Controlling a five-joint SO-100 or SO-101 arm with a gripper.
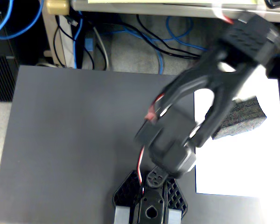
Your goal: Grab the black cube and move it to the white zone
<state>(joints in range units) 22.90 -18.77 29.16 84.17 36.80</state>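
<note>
Foam, black and rough, the black cube [240,119] lies on the white zone [242,163], near that sheet's upper part, partly hidden by the arm [200,88] crossing above it. The end effector is blurred toward the top right, so whether it is open or gripping cannot be told. By judgement, the move looks nearly done; release and withdrawal may remain. Around lies the dark grey mat [74,140].

My arm [177,135] reaches from its base at the bottom edge up toward the right. It's blurred; I can't make out the gripper's jaws.
</note>
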